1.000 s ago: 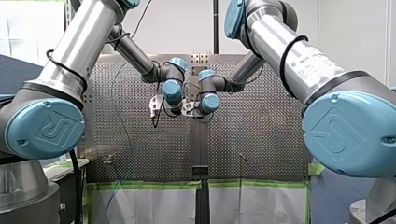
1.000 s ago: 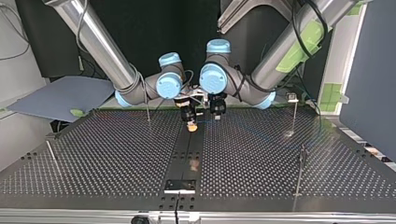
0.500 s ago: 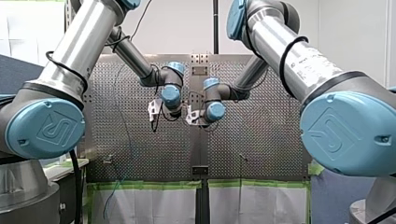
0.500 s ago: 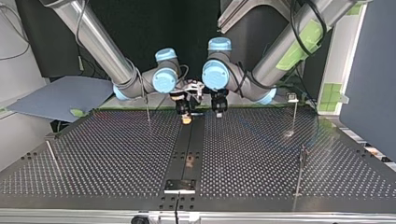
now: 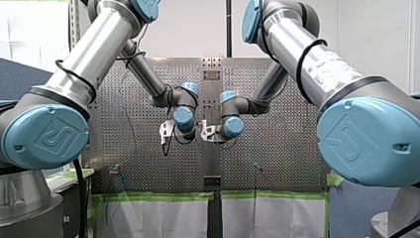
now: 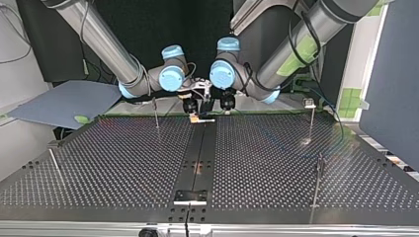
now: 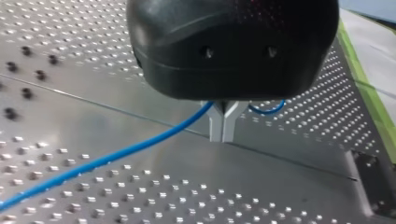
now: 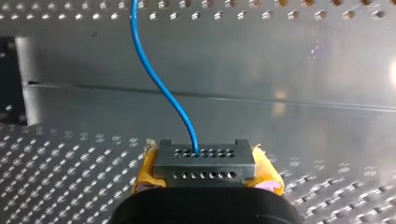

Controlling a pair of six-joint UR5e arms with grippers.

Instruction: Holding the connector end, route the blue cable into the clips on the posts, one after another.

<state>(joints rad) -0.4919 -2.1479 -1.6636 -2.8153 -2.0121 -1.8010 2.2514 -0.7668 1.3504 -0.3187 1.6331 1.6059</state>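
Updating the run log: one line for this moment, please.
right gripper: shut on connector | left gripper: shut on blue cable | both: above centre strip of table

Thin posts (image 6: 313, 122) stand spaced around the open table (image 6: 123, 163)

Left arm (image 5: 84, 64) and right arm (image 5: 317, 64) both reach inward, wrists near each other, apart. Left tool (image 7: 223, 127): metal fingers (image 7: 215, 125) pinched onto blue cable (image 7: 116, 156). Right tool (image 8: 205, 173): yellow pads (image 8: 144, 170) clamped on connector (image 8: 205, 161).
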